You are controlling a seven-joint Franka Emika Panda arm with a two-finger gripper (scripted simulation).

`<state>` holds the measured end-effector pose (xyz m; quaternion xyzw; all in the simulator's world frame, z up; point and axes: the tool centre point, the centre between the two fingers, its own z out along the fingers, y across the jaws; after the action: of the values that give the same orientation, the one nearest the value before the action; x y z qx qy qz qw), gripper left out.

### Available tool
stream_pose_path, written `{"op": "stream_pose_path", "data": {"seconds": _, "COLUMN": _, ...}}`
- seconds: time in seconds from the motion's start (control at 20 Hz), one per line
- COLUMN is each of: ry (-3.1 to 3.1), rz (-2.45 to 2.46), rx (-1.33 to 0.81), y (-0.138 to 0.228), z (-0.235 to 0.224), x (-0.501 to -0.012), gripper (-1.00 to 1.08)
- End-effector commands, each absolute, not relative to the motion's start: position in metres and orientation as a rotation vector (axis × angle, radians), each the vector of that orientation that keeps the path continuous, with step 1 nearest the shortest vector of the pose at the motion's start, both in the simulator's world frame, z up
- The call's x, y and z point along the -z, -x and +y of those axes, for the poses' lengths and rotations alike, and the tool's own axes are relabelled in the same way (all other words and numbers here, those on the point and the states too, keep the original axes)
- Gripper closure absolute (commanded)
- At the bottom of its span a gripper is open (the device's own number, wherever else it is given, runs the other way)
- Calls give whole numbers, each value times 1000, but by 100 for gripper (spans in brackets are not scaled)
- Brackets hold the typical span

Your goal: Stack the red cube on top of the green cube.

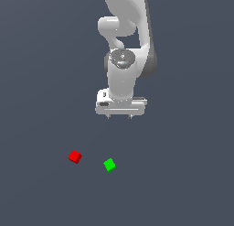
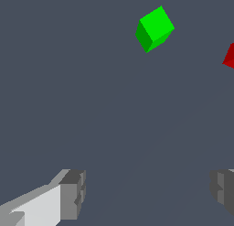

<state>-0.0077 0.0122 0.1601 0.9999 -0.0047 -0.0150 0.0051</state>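
Observation:
The red cube point(image 1: 75, 157) lies on the dark grey floor toward the exterior view's left, and only a sliver of it point(image 2: 230, 56) shows at the edge of the wrist view. The green cube point(image 1: 109, 164) sits a short way to its right, apart from it, and appears whole in the wrist view point(image 2: 154, 29). My gripper point(image 1: 119, 116) hangs above the floor, higher in the picture than both cubes and slightly to the exterior view's right of the green one. It is open, its fingers point(image 2: 73, 194) wide apart with nothing between them.
The white arm point(image 1: 125, 42) rises behind the gripper in the exterior view. Plain dark grey floor point(image 1: 183, 174) surrounds the cubes.

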Motion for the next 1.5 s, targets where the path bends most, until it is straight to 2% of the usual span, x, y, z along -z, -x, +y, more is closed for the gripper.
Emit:
{"op": "stream_pose_path", "data": {"seconds": 0.0, "ry": -3131, "rz": -15, "rx": 47, "y": 8, "z": 12, "x": -160, "gripper": -92}}
{"op": "stream_pose_path", "data": {"seconds": 0.6, "ry": -3130, "rz": -102, "rx": 40, "y": -17, "z": -15, "x": -146, "gripper": -92}}
{"op": "stream_pose_path", "data": {"seconds": 1.45, "ry": -3110, "rz": -412, "rx": 16, "y": -91, "z": -122, "x": -99, "gripper": -92}}
